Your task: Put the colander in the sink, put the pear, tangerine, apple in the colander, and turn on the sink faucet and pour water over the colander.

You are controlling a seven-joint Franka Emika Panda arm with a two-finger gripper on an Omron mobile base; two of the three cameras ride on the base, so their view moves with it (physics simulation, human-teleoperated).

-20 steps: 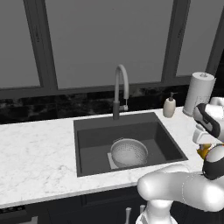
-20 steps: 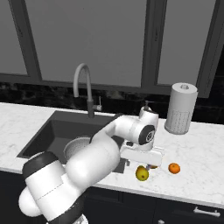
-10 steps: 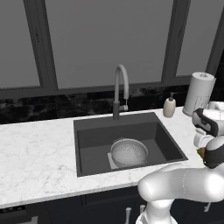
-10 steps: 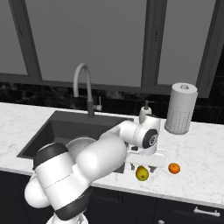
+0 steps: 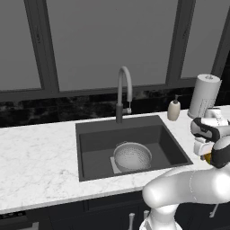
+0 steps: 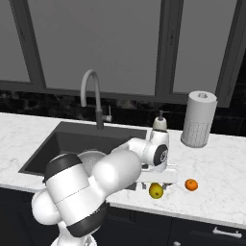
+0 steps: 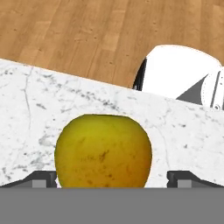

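A: Where does the pear (image 7: 103,151) lie from the pincer (image 7: 112,178)?

B: Straight ahead of it and very close. In the hand view the yellow fruit sits centred between the two dark fingertips (image 7: 41,178), one showing on each side of it. From the right base view the pincer (image 6: 154,181) hangs directly over the pear (image 6: 155,190) on the white marble counter (image 6: 221,173).

A: Has it got hold of the fruit?

B: No. The jaws are spread as wide as they go, with a gap showing between each tip and the pear's skin. Nothing is held.

A: Which way does the pear's long axis run?

B: Hard to say. From the hand view it looks almost round, so I judge the long axis points roughly along the line of sight, but the tapering end is not visible.

A: And the rest?

B: The tangerine (image 6: 191,184) rests on the counter just off to one side of the pincer, away from the sink (image 5: 131,144). The colander (image 5: 132,157) already sits in the sink, well apart from the pincer on the other side, beneath the sink faucet (image 5: 124,92). The apple I can't make out.

A: So what does the next move need?

B: By my judgement, a short drop so the tips straddle the pear's widest part, then closing.
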